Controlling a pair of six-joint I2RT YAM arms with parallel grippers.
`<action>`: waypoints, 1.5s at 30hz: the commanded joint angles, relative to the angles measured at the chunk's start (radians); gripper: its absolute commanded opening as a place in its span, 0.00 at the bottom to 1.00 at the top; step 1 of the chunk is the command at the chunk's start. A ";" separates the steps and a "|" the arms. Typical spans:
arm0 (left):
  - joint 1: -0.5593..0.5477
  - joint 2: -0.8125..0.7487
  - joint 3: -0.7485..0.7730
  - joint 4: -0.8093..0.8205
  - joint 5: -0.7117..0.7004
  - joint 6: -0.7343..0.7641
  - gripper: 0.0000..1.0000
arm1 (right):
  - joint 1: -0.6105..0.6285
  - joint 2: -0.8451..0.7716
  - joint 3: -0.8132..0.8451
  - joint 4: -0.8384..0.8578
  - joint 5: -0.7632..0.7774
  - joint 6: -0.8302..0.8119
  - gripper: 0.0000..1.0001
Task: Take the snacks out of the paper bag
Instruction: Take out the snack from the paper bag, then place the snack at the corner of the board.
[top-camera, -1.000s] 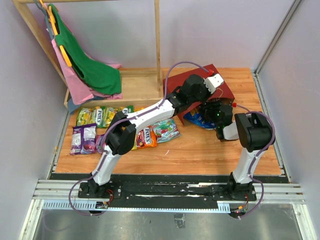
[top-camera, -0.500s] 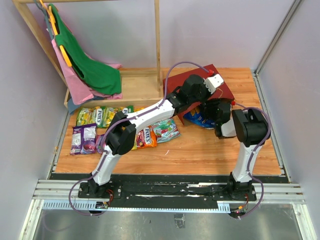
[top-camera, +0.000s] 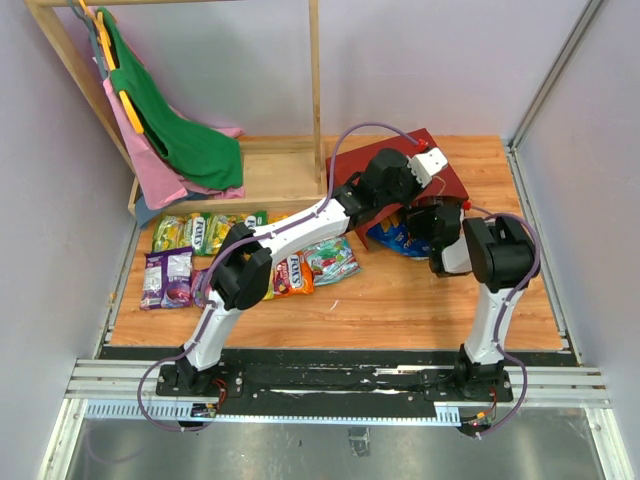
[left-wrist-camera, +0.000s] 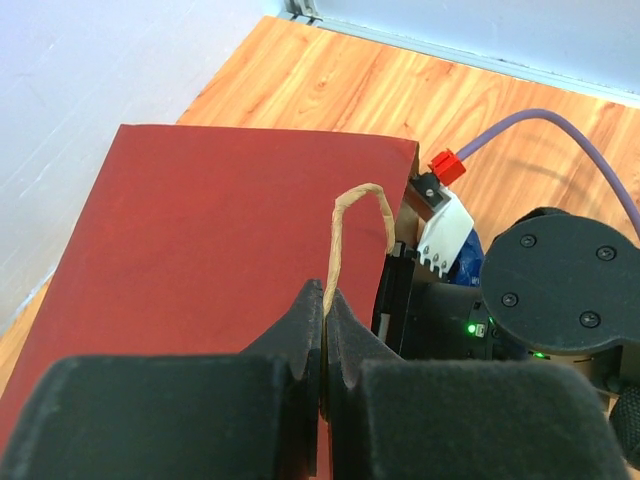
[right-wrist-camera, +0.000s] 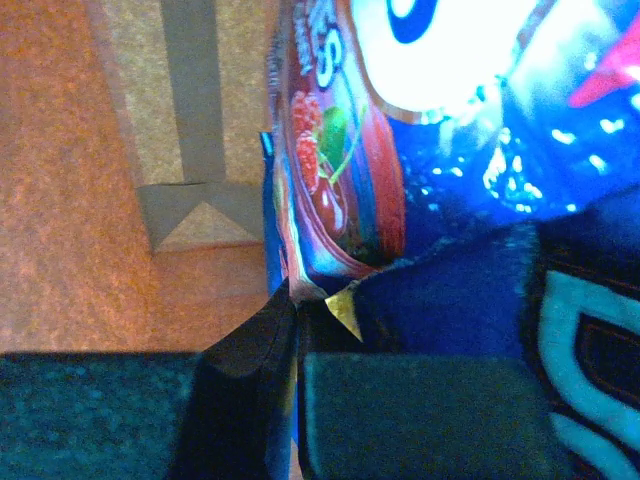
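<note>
Pose: left pincer (left-wrist-camera: 322, 312) clamps handle (left-wrist-camera: 335, 240) | right pincer (right-wrist-camera: 297, 312) nips blue packet (right-wrist-camera: 340, 200)

From above, the right arm's tip is lost inside the paper bag (top-camera: 455, 182), whose 9 o'clock half the left arm covers. Only a strip of the Doritos bag (top-camera: 386, 238) shows. Most print on the candy packets (top-camera: 205, 232) is too small to read; some lie under the left elbow. At the left wrist, the handle (left-wrist-camera: 352, 212) disappears into the left end effector (left-wrist-camera: 322, 325), and the bag runs off at 6 and 9 o'clock. The right wrist view is blurred: a blue packet (right-wrist-camera: 335, 170), cut off at 12 o'clock, dips into the right end effector (right-wrist-camera: 298, 318); how much is pinched cannot be told.
</note>
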 joint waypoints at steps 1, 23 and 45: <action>0.005 -0.008 0.041 0.013 -0.015 0.011 0.01 | 0.009 -0.120 0.004 -0.024 -0.006 -0.075 0.01; 0.026 0.009 0.112 -0.033 -0.112 -0.039 0.00 | -0.027 -1.471 -0.260 -1.172 0.050 -0.433 0.01; 0.038 0.021 0.151 -0.091 -0.087 -0.023 0.01 | -0.643 -1.038 -0.024 -1.060 -0.212 -0.482 0.01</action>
